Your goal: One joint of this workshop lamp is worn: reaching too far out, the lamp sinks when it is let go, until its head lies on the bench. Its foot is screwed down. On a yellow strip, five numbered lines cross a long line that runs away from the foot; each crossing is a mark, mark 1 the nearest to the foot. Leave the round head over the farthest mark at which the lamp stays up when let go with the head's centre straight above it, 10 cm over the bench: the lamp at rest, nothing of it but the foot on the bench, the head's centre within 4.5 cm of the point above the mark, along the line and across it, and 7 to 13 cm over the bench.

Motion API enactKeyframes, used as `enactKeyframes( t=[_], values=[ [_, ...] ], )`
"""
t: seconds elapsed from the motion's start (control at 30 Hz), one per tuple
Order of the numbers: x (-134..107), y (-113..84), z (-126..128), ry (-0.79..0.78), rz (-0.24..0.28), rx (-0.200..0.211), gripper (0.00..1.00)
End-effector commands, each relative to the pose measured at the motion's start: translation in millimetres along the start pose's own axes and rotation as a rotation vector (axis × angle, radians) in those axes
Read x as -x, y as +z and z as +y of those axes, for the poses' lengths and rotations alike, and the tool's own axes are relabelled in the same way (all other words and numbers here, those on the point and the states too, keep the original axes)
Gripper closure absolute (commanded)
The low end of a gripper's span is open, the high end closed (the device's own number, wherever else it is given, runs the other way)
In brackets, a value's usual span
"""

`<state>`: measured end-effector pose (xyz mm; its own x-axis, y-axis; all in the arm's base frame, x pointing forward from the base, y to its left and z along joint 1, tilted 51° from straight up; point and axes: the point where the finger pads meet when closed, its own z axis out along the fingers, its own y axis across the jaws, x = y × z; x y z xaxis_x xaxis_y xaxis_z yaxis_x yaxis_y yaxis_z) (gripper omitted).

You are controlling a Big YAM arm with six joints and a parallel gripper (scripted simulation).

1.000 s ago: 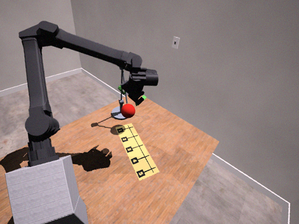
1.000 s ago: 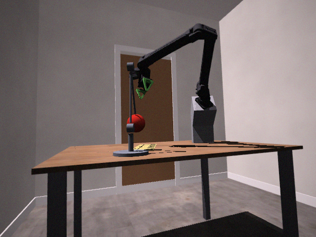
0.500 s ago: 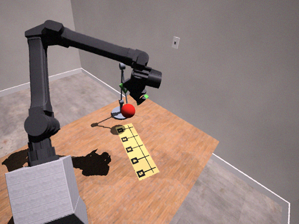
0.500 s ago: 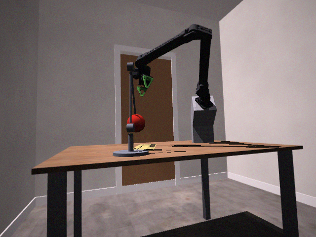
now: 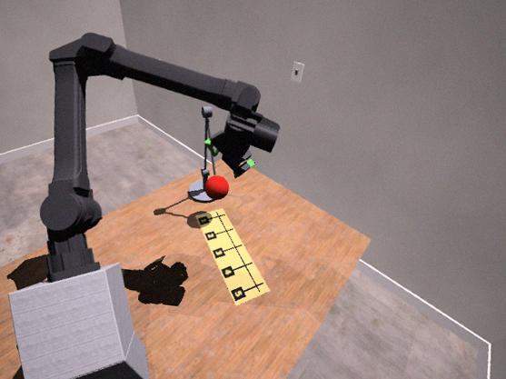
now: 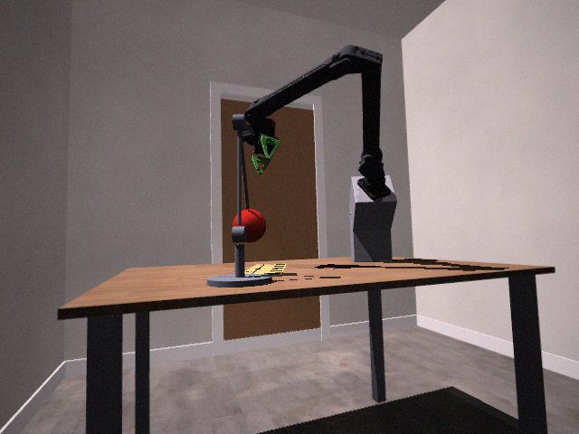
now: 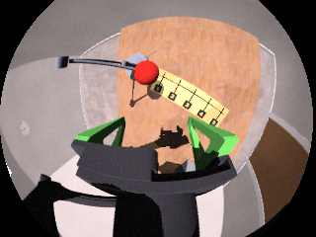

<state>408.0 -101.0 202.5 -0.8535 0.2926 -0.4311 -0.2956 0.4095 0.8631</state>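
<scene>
The lamp's round red head [image 5: 217, 187] [image 6: 249, 225] [image 7: 146, 72] hangs clear of the bench, close to the post. The grey foot [image 5: 195, 194] [image 6: 216, 281] [image 7: 135, 59] stands on the bench. Two thin arms meet at a high elbow joint [image 5: 207, 112] [image 6: 239, 121] [image 7: 61, 62]. The yellow strip [image 5: 235, 263] [image 6: 266, 269] [image 7: 183, 94] runs away from the foot; the head's shadow covers the mark 1 number. My gripper [image 5: 228, 163] [image 6: 265, 156] [image 7: 156, 119] is open and empty, above the head, beside the lamp's arms. Exact gap to the arms is unclear.
The robot's pale pedestal [image 5: 67, 327] [image 6: 373, 229] stands at the bench's opposite end from the lamp. The wooden bench [image 5: 301, 225] [image 6: 140, 285] [image 7: 217, 49] has its edge close behind the foot. The robot's shadow falls beside the strip. A wall rises beyond the bench.
</scene>
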Motion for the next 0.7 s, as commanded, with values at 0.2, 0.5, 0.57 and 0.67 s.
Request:
enactKeyframes(
  t=[0.2,0.5,0.57,0.67],
  values=[
    [15.5,-14.2,3.1,-0.014,-0.014,-0.010,0.00],
    [15.5,-14.2,3.1,-0.001,-0.006,-0.005,0.00],
    [15.5,-14.2,3.1,0.003,-0.004,-0.004,0.00],
    [15.5,-14.2,3.1,0.008,-0.001,-0.002,0.00]
  ],
)
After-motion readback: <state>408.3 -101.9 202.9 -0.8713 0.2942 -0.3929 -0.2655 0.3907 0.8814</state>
